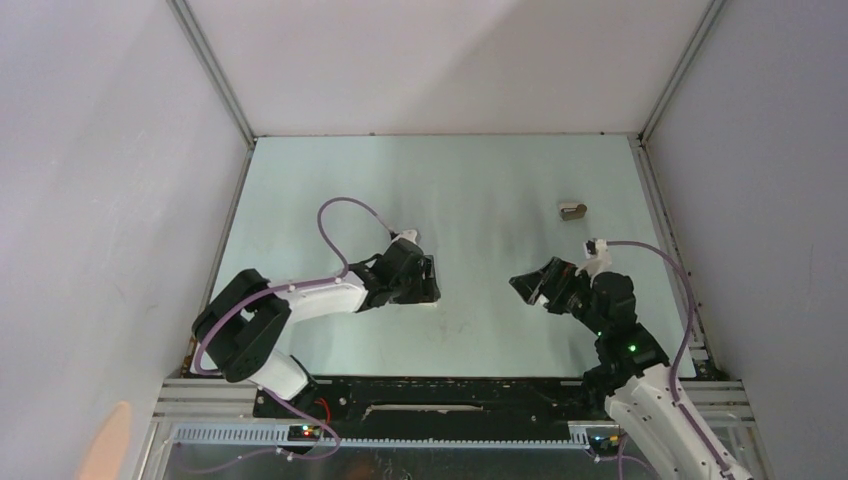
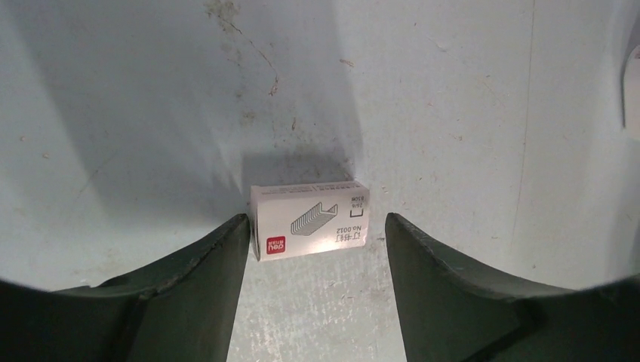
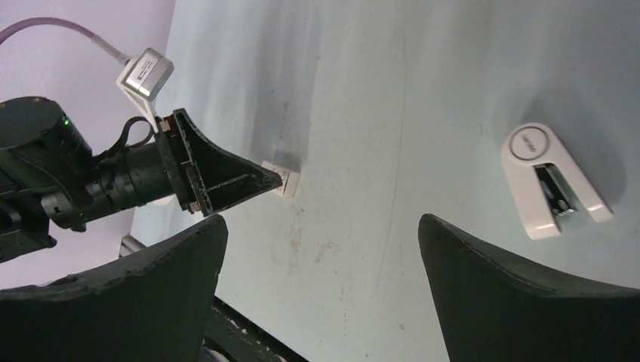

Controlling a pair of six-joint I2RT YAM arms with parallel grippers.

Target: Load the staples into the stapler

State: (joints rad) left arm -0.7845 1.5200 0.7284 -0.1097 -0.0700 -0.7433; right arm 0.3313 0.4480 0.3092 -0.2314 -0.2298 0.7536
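two fingers point(image 2: 226, 249) of the left end effector point(image 2: 317, 218) stand apart, low over the bench point(image 2: 468, 113), with the staples point(image 2: 309, 220), a small white printed box, lying flat between them; its long axis runs from finger to finger, one end at the left finger, a gap at the other, so nothing is clamped. the right end effector point(image 3: 321, 219) hangs wide apart and empty. farthest off lies the white stapler point(image 3: 545, 179), nearer the right arm, so the box likely must travel that way
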